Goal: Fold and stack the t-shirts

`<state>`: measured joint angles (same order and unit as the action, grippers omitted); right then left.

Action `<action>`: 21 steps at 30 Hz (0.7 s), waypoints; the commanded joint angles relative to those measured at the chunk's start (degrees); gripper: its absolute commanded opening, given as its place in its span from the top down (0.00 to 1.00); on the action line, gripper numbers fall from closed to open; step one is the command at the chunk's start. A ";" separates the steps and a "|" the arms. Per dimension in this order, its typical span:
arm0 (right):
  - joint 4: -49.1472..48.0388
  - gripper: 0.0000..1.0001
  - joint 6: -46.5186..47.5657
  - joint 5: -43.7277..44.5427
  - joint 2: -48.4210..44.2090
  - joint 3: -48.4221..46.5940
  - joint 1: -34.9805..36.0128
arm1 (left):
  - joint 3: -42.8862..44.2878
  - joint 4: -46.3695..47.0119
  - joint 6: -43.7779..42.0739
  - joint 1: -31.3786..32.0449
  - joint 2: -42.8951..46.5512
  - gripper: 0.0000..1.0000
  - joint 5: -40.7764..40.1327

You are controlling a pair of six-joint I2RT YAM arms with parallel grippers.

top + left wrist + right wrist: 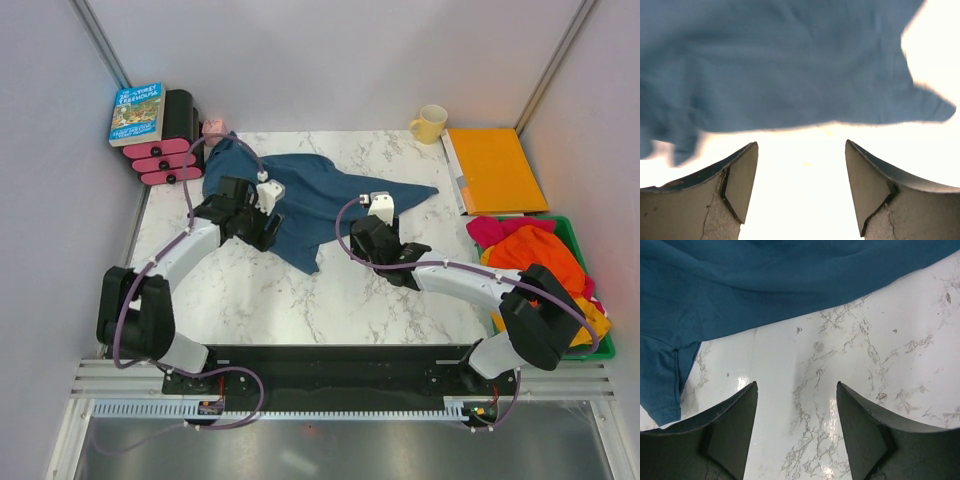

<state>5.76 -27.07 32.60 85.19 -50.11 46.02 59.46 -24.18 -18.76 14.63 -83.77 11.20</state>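
1. Top view: the teal-blue t-shirt (310, 195) lies crumpled and unfolded on the far half of the desk (260, 290). One corner points toward the back left and another stretches out to the right.
2. Same view: your left end effector (268, 197) sits over the shirt's left edge, and your right end effector (381, 206) sits at its near right edge, under the stretched-out corner.
3. Same view, off to the right: a green bin (606, 345) holds an orange t-shirt (535, 250), a pink t-shirt (490, 230) and a yellow t-shirt (597, 320), all in a loose heap.
4. Same view, at the back: an orange folder (495, 168) lies flat beside a yellow mug (430, 123). On the left, a book (137, 112) rests on a small drawer unit (pink and black).
5. Left wrist view: your left end effector (801, 150) stands wide, with only bright desk between its fingers (742, 175). The teal-blue t-shirt (780, 60) fills the area ahead of the tips (blurred) and is not gripped.
6. Right wrist view: your right end effector (796, 390) is also spread wide over bare marbled desk (865, 365). The teal-blue t-shirt (765, 280) crosses the top, and a hemmed edge hangs down at the left, just beside the left finger. Nothing is held.
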 commanded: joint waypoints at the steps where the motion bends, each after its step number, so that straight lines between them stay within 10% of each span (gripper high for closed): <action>1: -2.51 0.28 -1.58 -0.43 -0.29 -0.25 0.56 | -2.95 -6.14 -3.65 0.66 -6.47 0.24 1.81; 21: -2.95 0.28 -1.49 0.45 3.14 -1.40 0.91 | 3.99 3.88 2.76 1.36 -23.26 0.25 -8.83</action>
<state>4.80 -27.86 32.14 87.42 -50.06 46.57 60.80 -25.08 -18.17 15.99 -101.12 6.57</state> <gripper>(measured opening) 0.717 0.746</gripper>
